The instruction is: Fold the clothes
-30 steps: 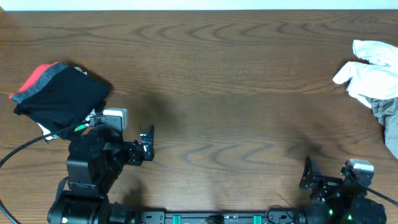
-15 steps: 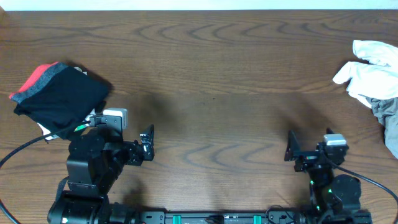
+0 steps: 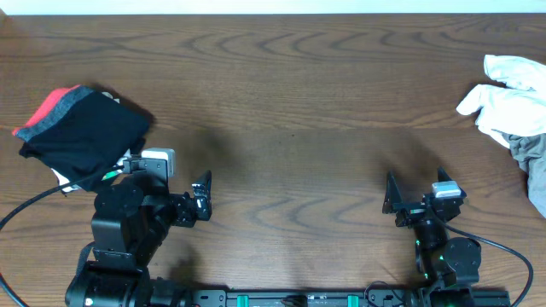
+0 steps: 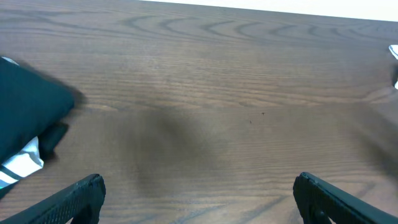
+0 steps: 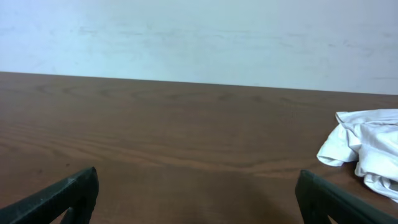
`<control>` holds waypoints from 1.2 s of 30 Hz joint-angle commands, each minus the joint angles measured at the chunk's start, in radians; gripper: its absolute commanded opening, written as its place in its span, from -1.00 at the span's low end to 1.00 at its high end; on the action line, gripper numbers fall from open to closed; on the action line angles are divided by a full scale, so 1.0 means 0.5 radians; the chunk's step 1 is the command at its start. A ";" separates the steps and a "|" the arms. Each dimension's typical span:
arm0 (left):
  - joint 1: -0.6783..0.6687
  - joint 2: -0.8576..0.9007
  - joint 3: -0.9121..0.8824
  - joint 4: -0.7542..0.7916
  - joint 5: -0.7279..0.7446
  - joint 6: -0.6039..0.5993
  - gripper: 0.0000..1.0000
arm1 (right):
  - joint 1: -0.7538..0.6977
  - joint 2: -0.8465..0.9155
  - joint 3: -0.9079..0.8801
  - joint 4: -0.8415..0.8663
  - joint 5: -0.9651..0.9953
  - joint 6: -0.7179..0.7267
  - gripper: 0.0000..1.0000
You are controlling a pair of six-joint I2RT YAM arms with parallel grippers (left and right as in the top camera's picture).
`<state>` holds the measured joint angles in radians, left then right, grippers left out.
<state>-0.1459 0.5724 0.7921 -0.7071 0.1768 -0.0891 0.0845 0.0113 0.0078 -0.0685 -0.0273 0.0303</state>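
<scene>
A: Overhead: fixed above, looks straight down, whole table [image 3: 290, 102].
B: Wrists?
A: Both well above the wood. Left shares the trousers [image 4: 25, 121] with overhead; right faces the wall [image 5: 199, 37], shares the white cloth [image 5: 367, 137].

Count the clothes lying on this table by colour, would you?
Black: 1, the black bundle with a red-and-grey edge
White: 1, the white heap
Grey: 1, the grey piece
Total: 3, not counting a white scrap under the black bundle, too hidden to judge.
</scene>
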 commanded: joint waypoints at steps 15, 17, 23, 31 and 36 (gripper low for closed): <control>-0.003 -0.007 -0.005 0.002 0.004 0.012 0.96 | 0.028 -0.013 -0.005 -0.005 -0.014 -0.049 0.99; -0.003 -0.007 -0.006 0.002 0.004 0.012 0.96 | 0.028 -0.013 -0.005 -0.005 -0.014 -0.049 0.99; -0.003 -0.007 -0.005 0.002 0.004 0.012 0.96 | 0.028 -0.013 -0.005 -0.005 -0.014 -0.049 0.99; -0.003 -0.007 -0.005 0.002 0.004 0.012 0.96 | 0.028 -0.013 -0.005 -0.005 -0.014 -0.049 0.99; -0.003 -0.032 -0.008 -0.007 0.004 0.012 0.96 | 0.028 -0.013 -0.005 -0.005 -0.014 -0.049 0.99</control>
<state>-0.1459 0.5716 0.7921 -0.7074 0.1768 -0.0891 0.0845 0.0113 0.0078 -0.0685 -0.0273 0.0181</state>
